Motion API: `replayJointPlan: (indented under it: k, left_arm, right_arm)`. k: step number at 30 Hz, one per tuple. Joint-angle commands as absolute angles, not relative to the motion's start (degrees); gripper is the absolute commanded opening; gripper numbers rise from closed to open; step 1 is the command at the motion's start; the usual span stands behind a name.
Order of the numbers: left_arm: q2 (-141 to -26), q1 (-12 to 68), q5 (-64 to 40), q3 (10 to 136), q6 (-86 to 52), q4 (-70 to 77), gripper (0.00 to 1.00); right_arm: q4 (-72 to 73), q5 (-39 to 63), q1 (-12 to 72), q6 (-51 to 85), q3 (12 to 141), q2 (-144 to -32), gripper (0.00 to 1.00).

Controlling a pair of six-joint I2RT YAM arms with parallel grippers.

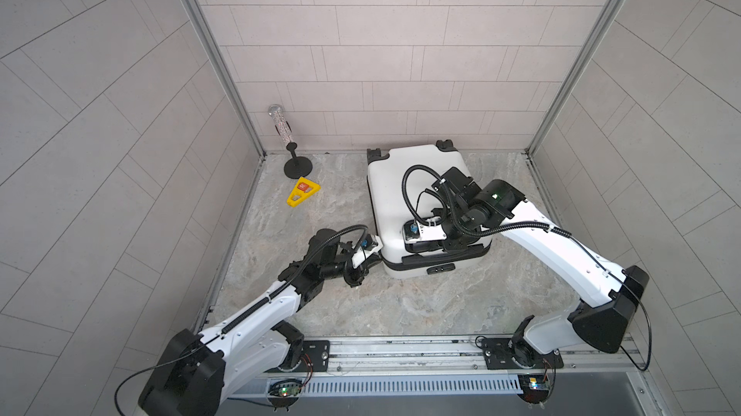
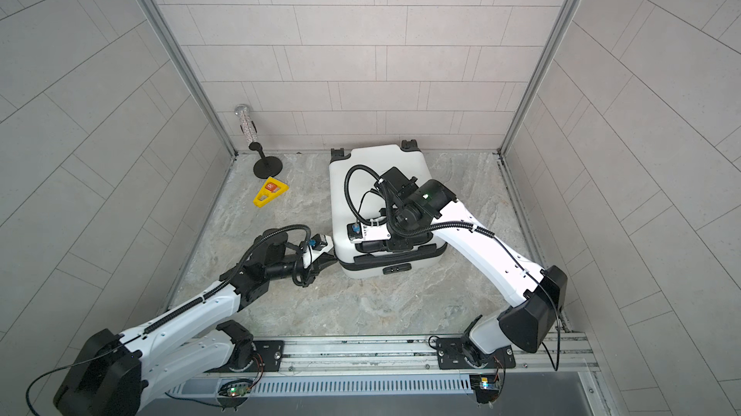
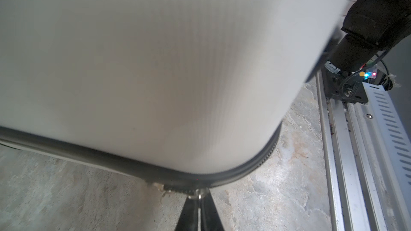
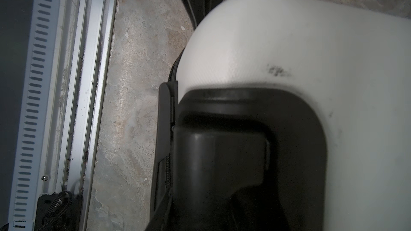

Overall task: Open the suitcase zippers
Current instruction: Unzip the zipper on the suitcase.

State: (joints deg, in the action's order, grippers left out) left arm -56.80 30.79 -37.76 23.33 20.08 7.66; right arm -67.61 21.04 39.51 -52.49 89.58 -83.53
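The white suitcase (image 1: 401, 193) (image 2: 353, 177) lies flat on the stone floor with its black wheels toward the back wall. The black zippers (image 3: 111, 158) run along its edge seam and round the near left corner. My left gripper (image 1: 377, 261) (image 2: 329, 259) (image 3: 200, 198) sits low at that corner. It is shut on a small metal zipper pull (image 3: 199, 193). My right gripper (image 1: 425, 249) (image 2: 373, 247) reaches down onto the case's front end. There its dark fingers close round the black handle (image 4: 218, 152) set in the black panel.
A yellow triangular tool (image 1: 302, 191) and a black stand holding a glittery tube (image 1: 297, 167) sit at the back left. The metal rail (image 1: 401, 348) with both arm bases runs along the front. Tiled walls close in the left, right and back.
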Motion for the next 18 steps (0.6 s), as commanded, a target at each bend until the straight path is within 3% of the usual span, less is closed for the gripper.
replayJointPlan:
  k: [1,10,18]
  left_arm:
    - [-55.5,31.3,-39.1,24.3,19.6,8.7,0.00]
    - [-50.8,33.3,-41.3,26.1,12.4,7.6,0.00]
    - [-47.2,37.1,-40.2,27.1,8.3,7.6,0.00]
  right_arm:
    - [-55.8,23.5,39.3,-50.9,95.0,-78.5,0.00]
    - [-44.6,14.4,40.5,-21.1,96.5,-81.7,0.00]
    - [-38.3,9.6,44.2,-9.7,96.5,-86.0,0.00]
